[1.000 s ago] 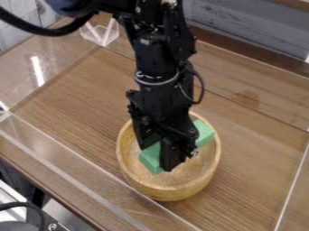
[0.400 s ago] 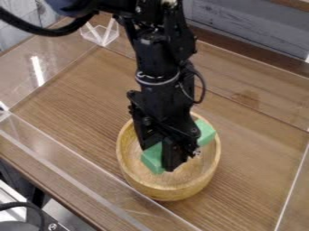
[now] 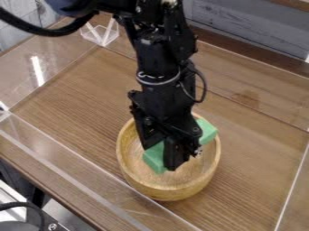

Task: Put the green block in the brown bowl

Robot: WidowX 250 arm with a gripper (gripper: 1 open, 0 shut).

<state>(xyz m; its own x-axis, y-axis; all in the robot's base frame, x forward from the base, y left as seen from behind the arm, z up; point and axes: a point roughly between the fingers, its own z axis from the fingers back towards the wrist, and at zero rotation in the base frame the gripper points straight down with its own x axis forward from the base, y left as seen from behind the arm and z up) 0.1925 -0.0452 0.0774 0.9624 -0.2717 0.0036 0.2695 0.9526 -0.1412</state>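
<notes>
Gripper (image 3: 176, 157) clenched on green block (image 3: 207, 133), fingers pointing down, arm (image 3: 161, 56) coming in from top of view. Block sits w/in the rim outline of brown bowl (image 3: 172, 189), running diag.: one end shows upper R of the fingers, other end lower L, middle hidden behind the black gripper parts. Can't tell if block touches bowl floor; contact pt hidden. Upper R end of block lies close to R side of rim as seen; lower L end has bare bowl floor btwn it and L wall. Most open room inside bowl = near side, bottom of view, pale floor showing there. Far rim mostly covered by gripper body. Bowl stands on wooden table (image 3: 259, 153), near side fairly close to the pale strip (image 3: 103, 185) running diag. along table's lower L edge. Wide bare wood to R of bowl, also to L & upper L, so sideways clearance looks good. Clear item (image 3: 101, 31) at far L, well apart from bowl; black cable (image 3: 46, 31) loops over upper L corner. Dark gear (image 3: 22, 217) in lower L corner, beyond the strip. Pale panel (image 3: 259, 32) bounds far side, well back from bowl.
</notes>
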